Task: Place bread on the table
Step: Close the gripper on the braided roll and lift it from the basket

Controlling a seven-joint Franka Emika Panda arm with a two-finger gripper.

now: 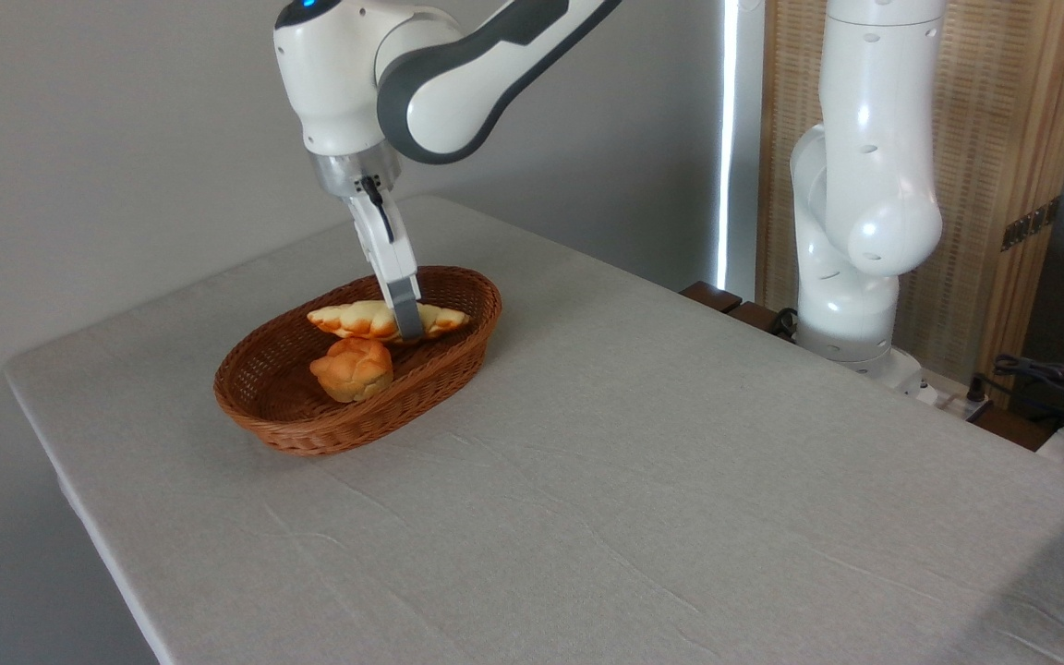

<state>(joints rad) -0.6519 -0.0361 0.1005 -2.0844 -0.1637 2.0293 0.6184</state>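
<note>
Overhead, claw (405, 328) clamped around bread (356, 319) in basket (283, 420); no legible writing anywhere.

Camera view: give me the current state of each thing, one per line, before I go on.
gripper: shut on the bread, fingers pointing down into the basket.
bread: gripped near its middle, roughly level, just behind the bun.
bun: lying in the basket, not gripped.
basket: upright on the table.
table: no bread on its cloth yet.
</note>
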